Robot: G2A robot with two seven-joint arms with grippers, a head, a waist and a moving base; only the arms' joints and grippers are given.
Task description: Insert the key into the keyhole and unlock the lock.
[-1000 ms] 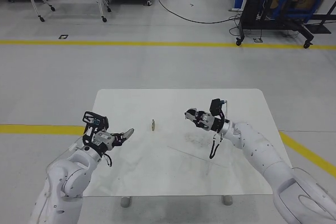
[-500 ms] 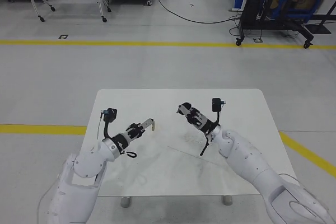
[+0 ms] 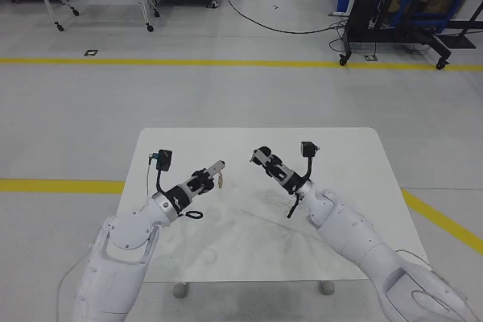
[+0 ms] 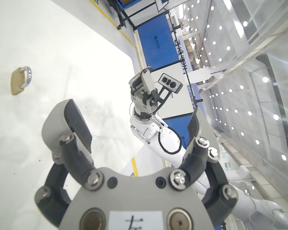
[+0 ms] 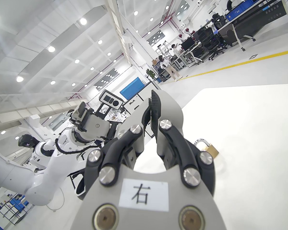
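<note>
My two grippers hang over the table (image 3: 346, 241), one on each side of the lock (image 4: 19, 81).

My left gripper (image 3: 215, 171) is spread wide with nothing between its pads, and is held high above the lock's level. The lock is a small brass padlock with a silver shackle, lying on the bare white tabletop towards the middle. My right gripper (image 5: 151, 104) is raised nearby on the other side of the lock, its fingers pressed together. I cannot tell whether a key is pinched between them. From my right wrist, the lock peeks out from behind the gripper's body.
</note>
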